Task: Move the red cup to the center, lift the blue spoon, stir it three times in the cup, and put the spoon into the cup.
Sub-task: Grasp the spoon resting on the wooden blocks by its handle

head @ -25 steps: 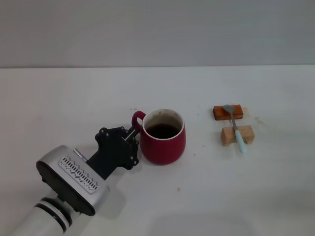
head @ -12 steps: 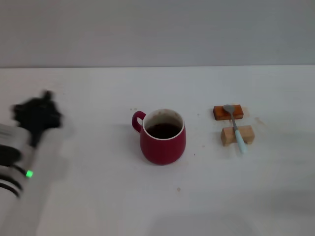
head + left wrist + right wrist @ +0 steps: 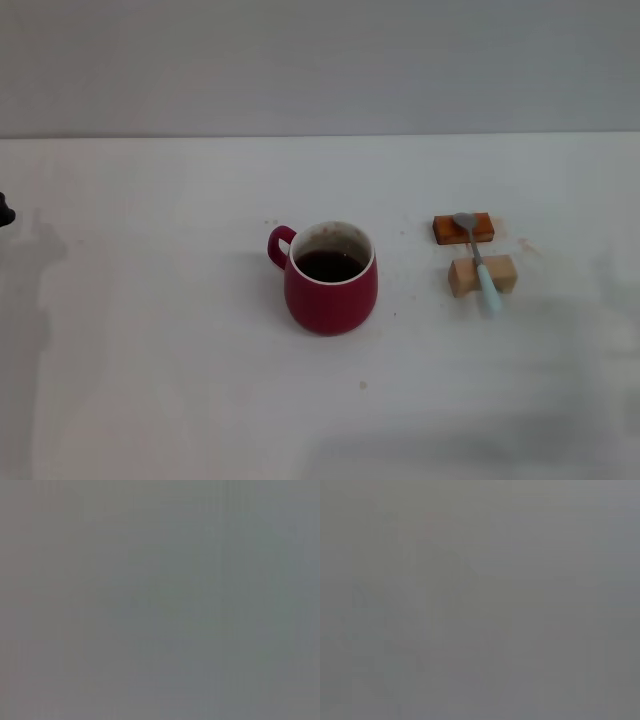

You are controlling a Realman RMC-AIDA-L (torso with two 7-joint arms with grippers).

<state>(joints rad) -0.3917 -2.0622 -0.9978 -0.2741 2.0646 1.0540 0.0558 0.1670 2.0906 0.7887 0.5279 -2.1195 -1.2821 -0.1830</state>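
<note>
Task status, judged from the current layout: the red cup (image 3: pixel 331 279) stands upright near the middle of the white tabletop (image 3: pixel 150 400), so the first step appears complete. The blue spoon (image 3: pixel 478 261) is not yet lifted; stirring and final placement in the cup remain.

Cup: rounded, dark red glazed body, whitish inner rim, small loop handle pointing toward the robot's left and slightly away. It contains dark liquid well below the rim.

Spoon: lies well to the right of the cup, bridging two small wooden blocks. Its grey metal bowl rests on the orange block (image 3: pixel 463 228), farther from the robot; its pale blue handle crosses the tan block (image 3: pixel 482 274) and overhangs the near edge.

Claws: only a dark sliver of the left claw (image 3: pixel 5 211) shows at the left edge of the head view; whether it is spread or pressed together cannot be told. The right claw is not visible. Both wrist views show uniform grey with no usable detail.
</note>
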